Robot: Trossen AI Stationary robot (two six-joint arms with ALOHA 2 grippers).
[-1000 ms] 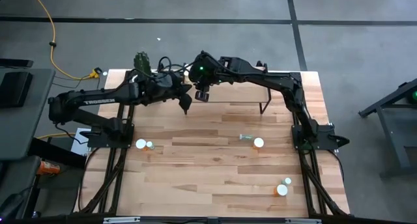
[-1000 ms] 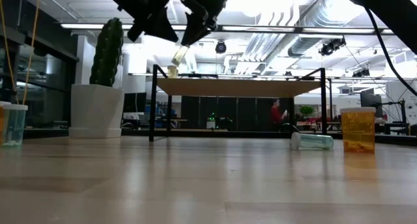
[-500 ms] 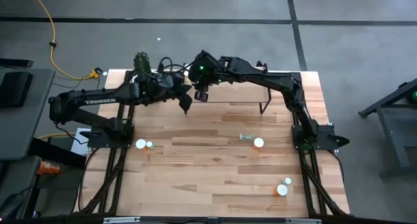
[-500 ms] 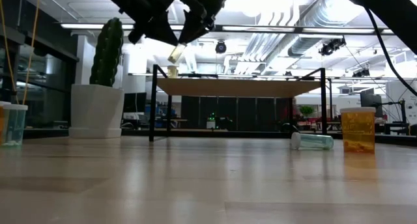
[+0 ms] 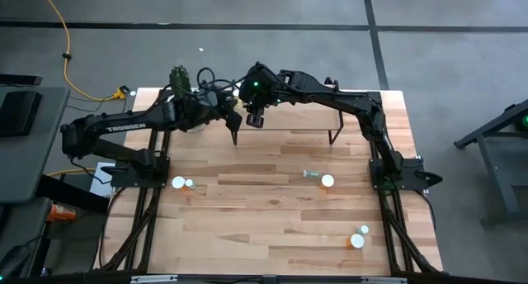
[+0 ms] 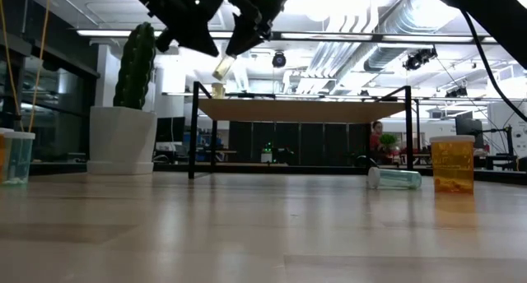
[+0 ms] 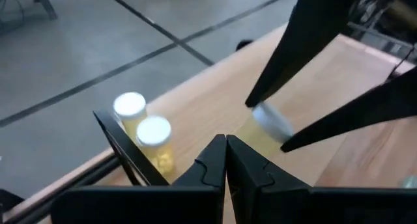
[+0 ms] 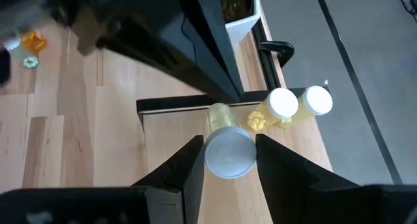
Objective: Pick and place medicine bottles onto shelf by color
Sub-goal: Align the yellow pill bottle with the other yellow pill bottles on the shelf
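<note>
Here the right hand [image 8: 227, 160] grips a yellowish bottle [image 8: 228, 149] over the shelf [image 6: 300, 110], beside two yellow ones [image 8: 296, 103]. Next, lower and release. The left hand [image 7: 226, 160] hovers clenched, empty.

A robotics lab or industrial workshop — the light-wood tabletop [image 5: 272, 226] stands on a bare grey concrete floor [image 5: 247, 44] crossed by dark lines, with a yellow cable [image 5: 66, 61] trailing over it. Two dark robot arms are mounted on black frames at the tabletop's sides. Across the table the low view shows a large open hall — exposed silver ducts [image 6: 387, 24] and pipes under the ceiling, strip lights, and a person [image 6: 377, 139] among distant workstations.
</note>
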